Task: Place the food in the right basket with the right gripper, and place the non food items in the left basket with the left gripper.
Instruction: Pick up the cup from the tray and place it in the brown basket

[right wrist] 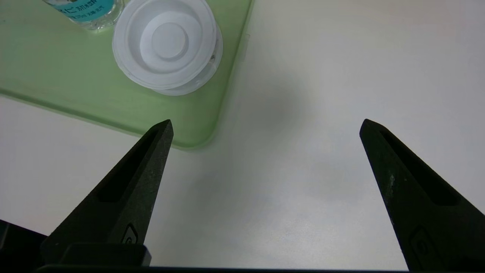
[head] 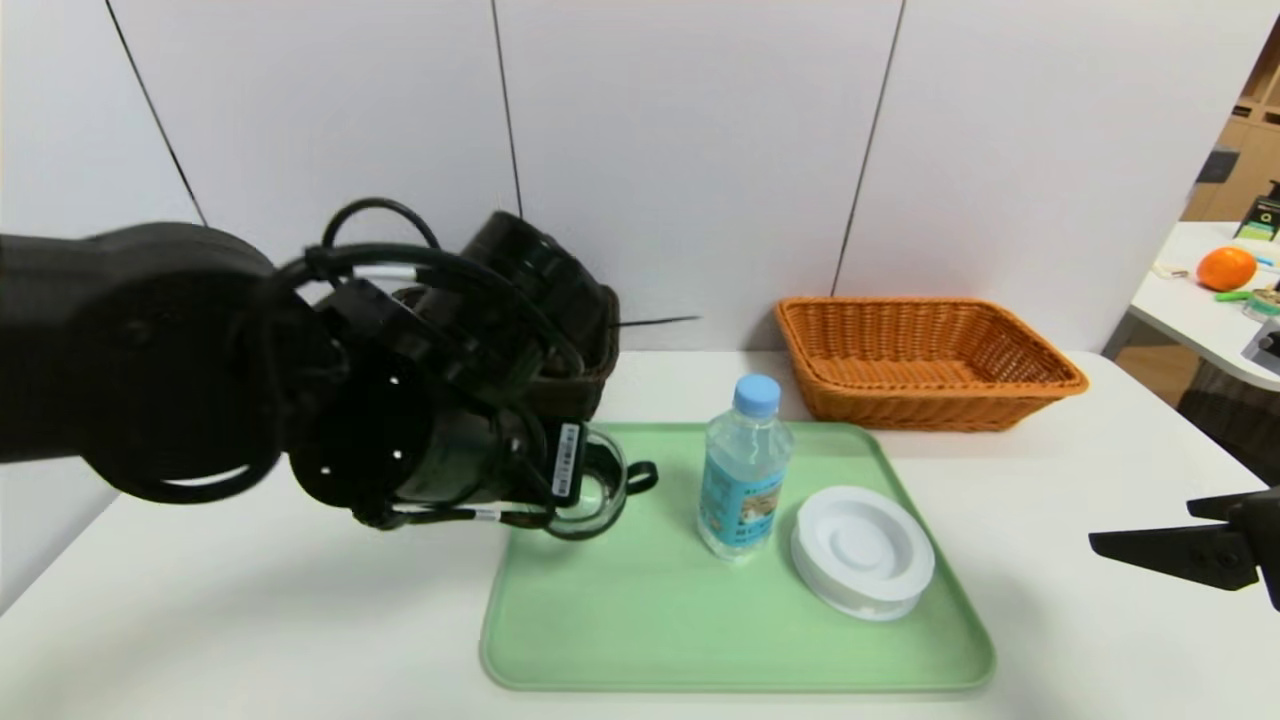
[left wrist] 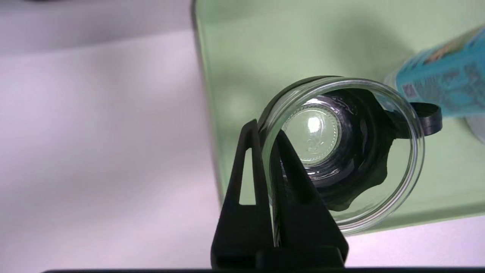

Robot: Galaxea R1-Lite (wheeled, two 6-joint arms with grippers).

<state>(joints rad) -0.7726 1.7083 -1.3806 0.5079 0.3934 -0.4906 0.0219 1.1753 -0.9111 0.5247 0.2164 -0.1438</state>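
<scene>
My left gripper (left wrist: pixel 265 131) is shut on the wall of the clear glass cup (head: pixel 603 490) (left wrist: pixel 411 151), one finger inside and one outside. The cup, with black base and handle, is at the left back corner of the green tray (head: pixel 650 640); whether it rests there I cannot tell. The water bottle (head: pixel 745 470) stands upright mid-tray, with the white ringed lid (head: pixel 862 548) (right wrist: pixel 166 41) lying to its right. The orange basket (head: pixel 900 405) sits behind the tray at the right. The dark brown basket (head: pixel 592 375) is mostly hidden by my left arm. My right gripper (right wrist: pixel 266 122) hangs open over bare table right of the tray.
The white table (head: pixel 250 620) carries the tray and both baskets, and a panelled wall stands close behind them. A second table with an orange fruit (head: pixel 1225 268) is at the far right.
</scene>
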